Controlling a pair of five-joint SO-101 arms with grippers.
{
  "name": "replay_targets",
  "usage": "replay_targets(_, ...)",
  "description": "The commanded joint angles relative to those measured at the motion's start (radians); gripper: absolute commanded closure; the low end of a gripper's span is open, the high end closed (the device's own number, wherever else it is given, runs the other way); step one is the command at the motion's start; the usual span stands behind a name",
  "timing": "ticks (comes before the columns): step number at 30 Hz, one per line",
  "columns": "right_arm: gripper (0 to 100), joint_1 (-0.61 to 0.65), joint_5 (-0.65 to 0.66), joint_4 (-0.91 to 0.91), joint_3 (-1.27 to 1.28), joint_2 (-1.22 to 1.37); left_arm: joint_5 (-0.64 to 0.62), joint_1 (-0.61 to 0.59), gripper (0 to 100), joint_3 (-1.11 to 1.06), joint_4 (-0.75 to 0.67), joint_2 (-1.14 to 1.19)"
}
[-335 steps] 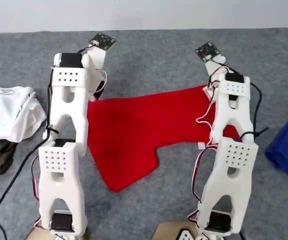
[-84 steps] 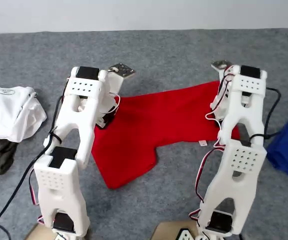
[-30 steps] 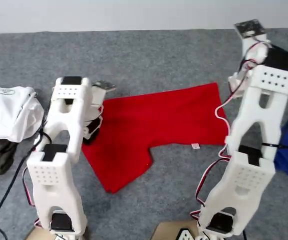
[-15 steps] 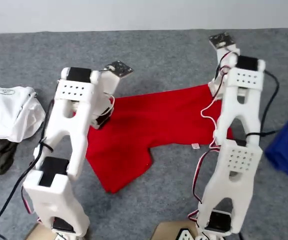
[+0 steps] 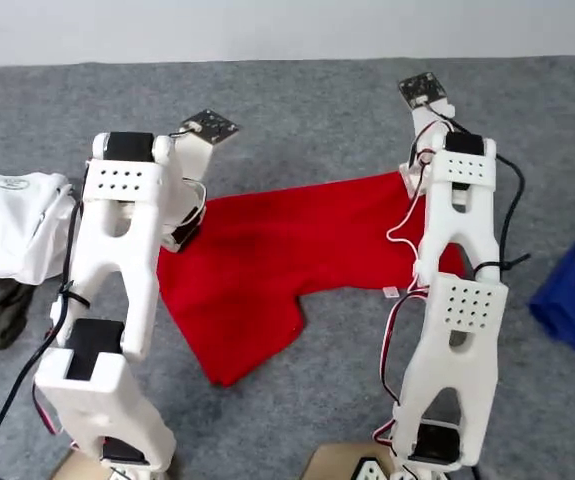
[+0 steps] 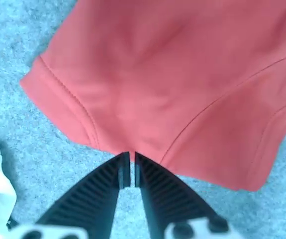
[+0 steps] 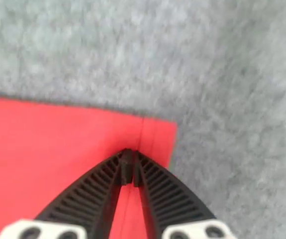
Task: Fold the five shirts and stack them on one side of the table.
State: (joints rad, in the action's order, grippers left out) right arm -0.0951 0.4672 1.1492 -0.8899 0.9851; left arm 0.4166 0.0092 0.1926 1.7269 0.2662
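Over the grey worktop [image 5: 297, 110] both arms lean low and forward. Left arm [image 5: 117, 250]: jaws shut on nothing above the red shirt's edge. Right arm [image 5: 457, 260]: jaws pinching a hem corner. Shirt spread flat, mid-worktop.

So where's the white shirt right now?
In the high view, the white shirt lies bunched up on the far left, beside the left arm and apart from the red shirt in the middle.

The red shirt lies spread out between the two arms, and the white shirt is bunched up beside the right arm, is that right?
No. The white shirt is bunched up beside the left arm, as the high view shows. The red shirt does lie spread out between the two arms.
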Motion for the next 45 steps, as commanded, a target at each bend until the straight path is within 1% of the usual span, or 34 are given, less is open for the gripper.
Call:
replay_targets(1, 99.0, 0.007, -0.006, -0.076, -0.049, -0.008, 0.000, -0.003, 97, 0.002, 0.026, -0.046)
replay_targets(7, 99.0, 0.007, -0.006, -0.111, -0.051, -0.022, 0.002, -0.005, 97, 0.002, 0.026, -0.046)
replay_targets(8, 99.0, 0.007, -0.009, -0.093, -0.061, -0.031, 0.002, -0.005, 97, 0.002, 0.026, -0.046)
replay_targets(13, 99.0, 0.016, -0.012, 0.122, -0.149, -0.084, 0.002, -0.008, 97, 0.002, 0.026, -0.046)
replay_targets(16, 99.0, 0.022, -0.012, 0.183, -0.167, -0.077, 0.002, -0.005, 97, 0.002, 0.026, -0.046)
replay_targets(23, 99.0, 0.015, -0.008, 0.137, -0.170, 0.056, 0.002, -0.008, 97, 0.002, 0.026, -0.046)
replay_targets(26, 99.0, 0.015, -0.008, 0.076, -0.170, 0.097, 0.002, -0.008, 97, 0.002, 0.026, -0.046)
replay_targets(32, 99.0, 0.021, -0.008, -0.102, -0.170, 0.119, 0.002, -0.006, 97, 0.001, 0.026, -0.046)
replay_targets(35, 99.0, 0.018, -0.006, -0.148, -0.170, 0.111, 0.002, -0.009, 97, 0.001, 0.026, -0.046)
replay_targets(38, 99.0, 0.018, -0.006, -0.128, -0.184, 0.096, 0.002, -0.005, 97, 0.001, 0.026, -0.046)
replay_targets(45, 99.0, 0.022, -0.009, 0.082, -0.299, 0.039, 0.002, -0.002, 97, 0.001, 0.026, -0.046)
